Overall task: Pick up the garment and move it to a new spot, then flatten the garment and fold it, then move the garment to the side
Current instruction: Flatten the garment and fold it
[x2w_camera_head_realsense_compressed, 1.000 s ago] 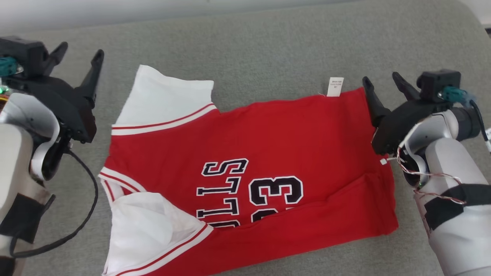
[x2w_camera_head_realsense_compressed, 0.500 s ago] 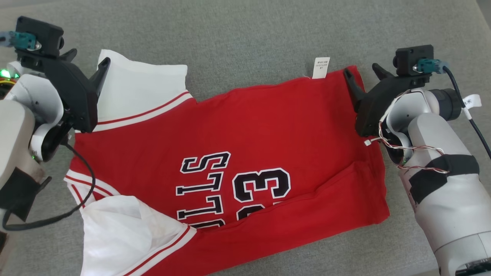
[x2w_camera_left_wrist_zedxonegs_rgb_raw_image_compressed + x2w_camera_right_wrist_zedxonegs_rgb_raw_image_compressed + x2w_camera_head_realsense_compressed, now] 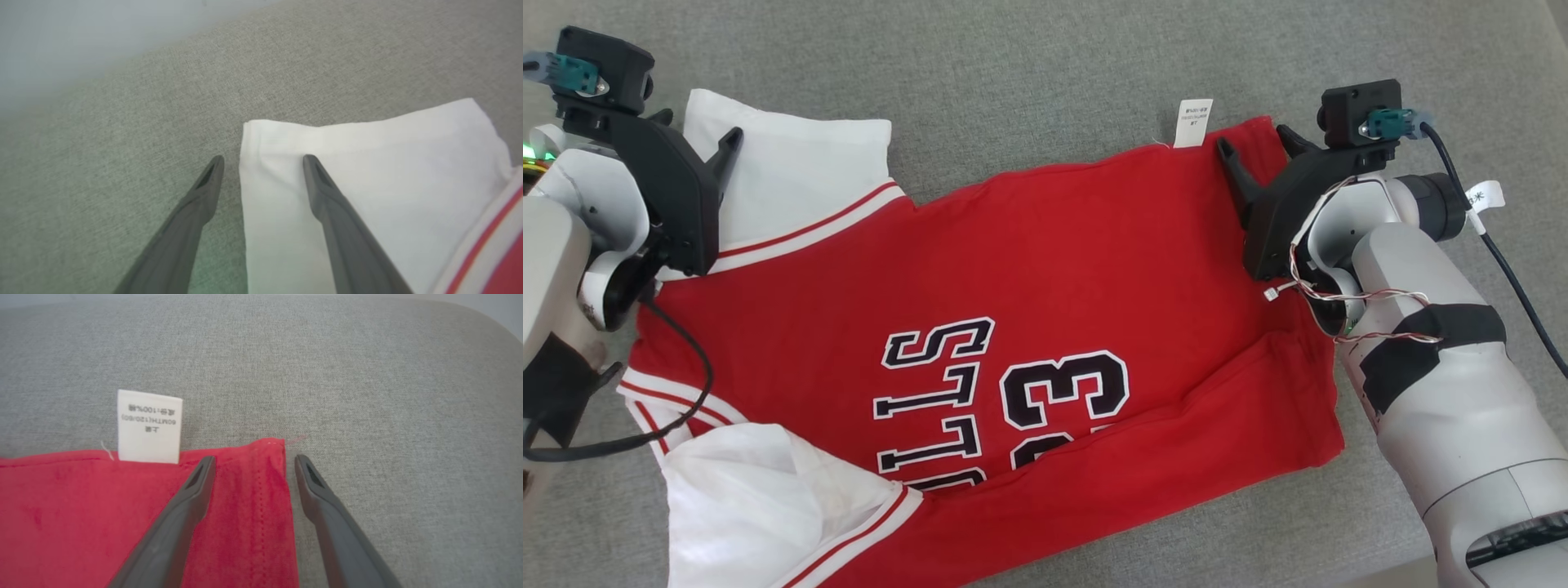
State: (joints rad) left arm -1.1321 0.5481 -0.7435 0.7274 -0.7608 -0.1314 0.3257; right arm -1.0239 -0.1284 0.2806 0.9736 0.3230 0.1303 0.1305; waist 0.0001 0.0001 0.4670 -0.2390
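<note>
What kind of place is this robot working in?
Likely a home-style room, though I can't be sure: the jersey lies on a grey woven cushion with a rounded corner, like a sofa seat.

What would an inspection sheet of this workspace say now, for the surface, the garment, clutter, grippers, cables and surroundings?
Surface: grey woven fabric cushion, with a rounded far right corner.
Job's things: red jersey with white sleeves and dark lettering, spread out, with one fold along its near edge; white rectangular care label sticks out at the far edge.
Clutter: nothing seen.
Grippers: left gripper open, straddling the far white sleeve's corner; right gripper open, straddling the red hem corner beside the label.
Cables: black cable loops over the jersey's left side; thin red and white wires at the right wrist.
Surroundings: pale blurred backdrop beyond the cushion.
</note>
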